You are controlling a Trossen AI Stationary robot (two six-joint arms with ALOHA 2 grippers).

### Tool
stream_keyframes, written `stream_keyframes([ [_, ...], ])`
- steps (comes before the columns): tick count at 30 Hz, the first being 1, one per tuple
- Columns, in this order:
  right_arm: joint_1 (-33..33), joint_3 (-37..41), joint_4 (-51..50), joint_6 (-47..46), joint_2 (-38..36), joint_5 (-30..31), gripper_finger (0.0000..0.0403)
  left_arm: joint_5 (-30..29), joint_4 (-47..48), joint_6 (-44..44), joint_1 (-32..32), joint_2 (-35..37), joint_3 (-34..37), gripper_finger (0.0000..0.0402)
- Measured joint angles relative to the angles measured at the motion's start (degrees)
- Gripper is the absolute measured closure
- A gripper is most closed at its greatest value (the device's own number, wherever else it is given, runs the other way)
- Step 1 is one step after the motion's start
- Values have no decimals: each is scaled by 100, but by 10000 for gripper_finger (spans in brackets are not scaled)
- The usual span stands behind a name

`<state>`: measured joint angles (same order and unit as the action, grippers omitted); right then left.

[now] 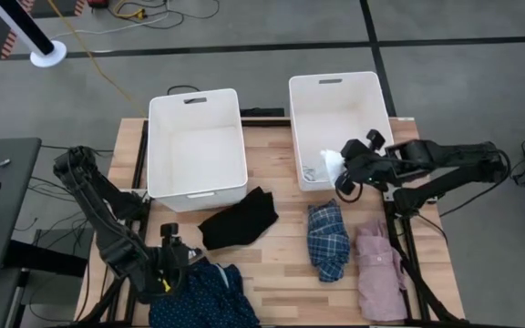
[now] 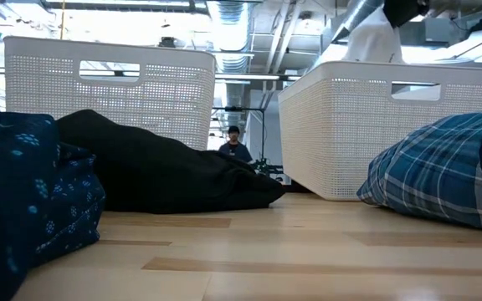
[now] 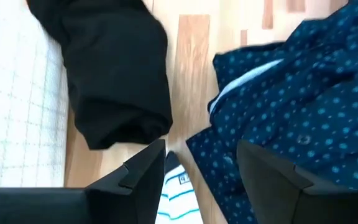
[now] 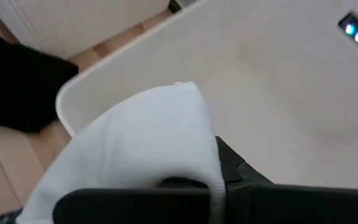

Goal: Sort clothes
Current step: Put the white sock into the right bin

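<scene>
Navy shirt: closest, under the wide left claw.
White garment: held in the right claw, directly above the right bin.
Tabletop: black, plaid, pink clothes remain.

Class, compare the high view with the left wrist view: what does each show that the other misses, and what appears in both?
Only the high view shows the right gripper holding a white garment over the right bin, plus the blue plaid garment and pink garment. Only the left wrist view shows a blue-white striped garment between the left gripper's open fingers. Both show the black garment and navy patterned garment.
</scene>
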<state>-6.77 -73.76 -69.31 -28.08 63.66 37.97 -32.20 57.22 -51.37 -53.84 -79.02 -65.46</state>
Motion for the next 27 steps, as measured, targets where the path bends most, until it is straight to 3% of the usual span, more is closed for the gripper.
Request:
stream_keyframes([
  [11,459,0,-246,-198,80,-78,398,213,2,-210,-20,-2,169,207],
  [27,1927,0,-410,241,858,-273,397,211,34,-647,-247,-2,169,207],
])
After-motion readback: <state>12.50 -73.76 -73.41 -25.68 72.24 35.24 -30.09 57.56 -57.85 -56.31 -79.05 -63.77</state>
